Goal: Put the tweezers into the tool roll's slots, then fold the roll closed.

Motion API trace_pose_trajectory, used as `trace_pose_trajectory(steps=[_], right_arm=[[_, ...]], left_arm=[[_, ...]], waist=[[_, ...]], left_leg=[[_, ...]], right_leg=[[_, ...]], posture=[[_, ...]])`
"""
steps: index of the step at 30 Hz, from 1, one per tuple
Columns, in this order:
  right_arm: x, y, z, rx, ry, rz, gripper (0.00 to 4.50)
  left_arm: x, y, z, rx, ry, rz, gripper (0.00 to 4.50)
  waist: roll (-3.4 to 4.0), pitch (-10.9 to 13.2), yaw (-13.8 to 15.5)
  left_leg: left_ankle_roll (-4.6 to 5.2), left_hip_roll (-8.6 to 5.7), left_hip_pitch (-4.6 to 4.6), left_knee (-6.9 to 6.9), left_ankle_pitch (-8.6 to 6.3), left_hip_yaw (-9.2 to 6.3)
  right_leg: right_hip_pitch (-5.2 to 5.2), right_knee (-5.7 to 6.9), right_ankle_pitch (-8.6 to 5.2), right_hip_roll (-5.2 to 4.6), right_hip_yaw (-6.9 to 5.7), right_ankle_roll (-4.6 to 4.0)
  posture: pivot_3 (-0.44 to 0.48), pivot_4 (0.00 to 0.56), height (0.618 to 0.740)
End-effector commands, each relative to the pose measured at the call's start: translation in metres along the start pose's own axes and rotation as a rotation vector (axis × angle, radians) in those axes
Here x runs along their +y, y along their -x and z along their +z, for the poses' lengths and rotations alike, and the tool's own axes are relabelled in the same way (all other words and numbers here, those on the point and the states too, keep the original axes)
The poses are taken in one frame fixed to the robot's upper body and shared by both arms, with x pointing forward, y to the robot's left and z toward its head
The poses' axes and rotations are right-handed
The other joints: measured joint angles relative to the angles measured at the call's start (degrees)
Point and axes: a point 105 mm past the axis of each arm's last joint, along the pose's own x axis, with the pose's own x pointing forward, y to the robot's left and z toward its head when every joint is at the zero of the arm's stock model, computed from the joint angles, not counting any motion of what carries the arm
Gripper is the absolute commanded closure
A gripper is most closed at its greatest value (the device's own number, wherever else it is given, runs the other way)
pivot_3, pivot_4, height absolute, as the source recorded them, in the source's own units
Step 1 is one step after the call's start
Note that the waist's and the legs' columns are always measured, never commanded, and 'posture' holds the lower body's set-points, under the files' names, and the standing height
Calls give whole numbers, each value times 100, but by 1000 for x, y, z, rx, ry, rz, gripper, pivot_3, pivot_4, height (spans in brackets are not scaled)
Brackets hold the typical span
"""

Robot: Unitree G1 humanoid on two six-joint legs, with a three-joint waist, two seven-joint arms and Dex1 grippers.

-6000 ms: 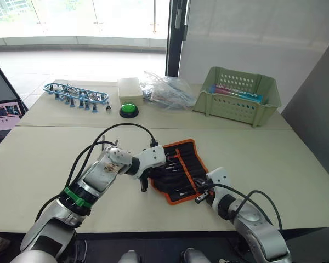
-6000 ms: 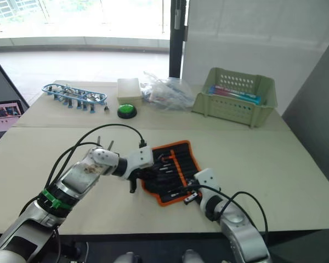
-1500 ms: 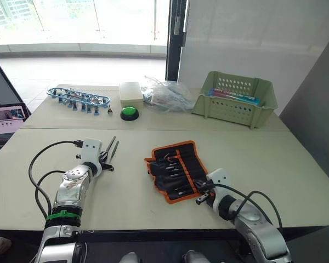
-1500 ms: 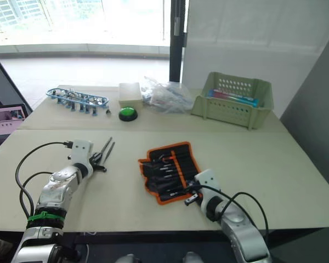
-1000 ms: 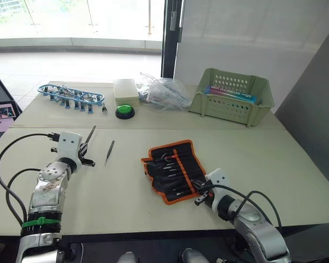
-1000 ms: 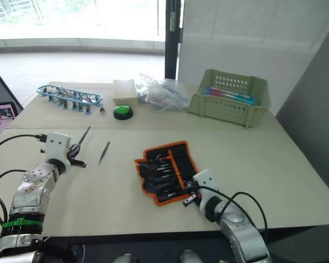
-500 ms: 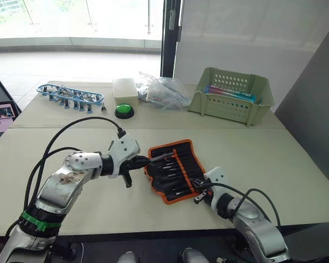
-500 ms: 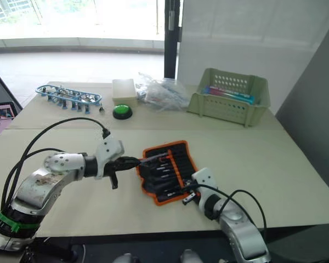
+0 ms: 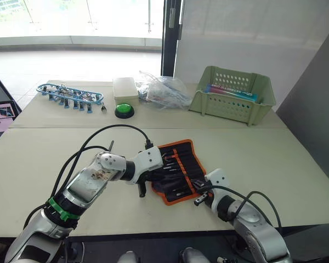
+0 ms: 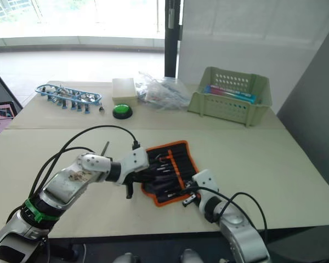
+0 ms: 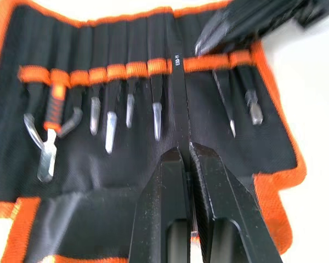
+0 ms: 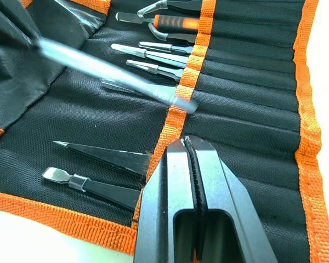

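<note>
Bare worktop (image 9: 274,159) lies open right of the tool roll (image 9: 178,170) and across the lower left. My left gripper (image 9: 156,174) covers part of the roll's left edge; my right gripper (image 9: 199,189) blocks its lower-right corner.

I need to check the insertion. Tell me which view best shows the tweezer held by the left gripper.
The left wrist view: the tweezer runs straight up from the left gripper and over the orange stripe of the tool roll. The right wrist view shows it blurred, crossing the slots. In the eye views the left arm covers most of it.
</note>
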Motion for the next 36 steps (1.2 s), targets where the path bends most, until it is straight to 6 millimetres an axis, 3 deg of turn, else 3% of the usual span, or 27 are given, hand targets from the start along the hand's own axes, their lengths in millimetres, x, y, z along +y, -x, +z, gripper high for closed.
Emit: trace_pose_trajectory(steps=[1, 23, 36], right_arm=[[5, 4, -30, 132, -29, 8, 4500], [9, 8, -43, 218, -27, 13, 4500], [15, 13, -54, 302, -19, 33, 4500]], left_arm=[[-3, 3, 4, -1, -44, -9, 4469], [-6, 9, -4, 58, -99, -4, 4469], [1, -5, 2, 73, -123, 5, 4469]], waist=[[0, 0, 14], [0, -1, 84], [-5, -5, 90]], left_leg=[[0, 0, 0, 0, 0, 0], [0, 24, 12, 0, 0, 0], [0, 25, 19, 0, 0, 0]], right_leg=[[0, 0, 0, 0, 0, 0], [6, 8, -5, 30, 9, -13], [14, 10, -5, 33, 9, -13]], posture=[[0, 150, 738], [0, 150, 738], [0, 150, 738]])
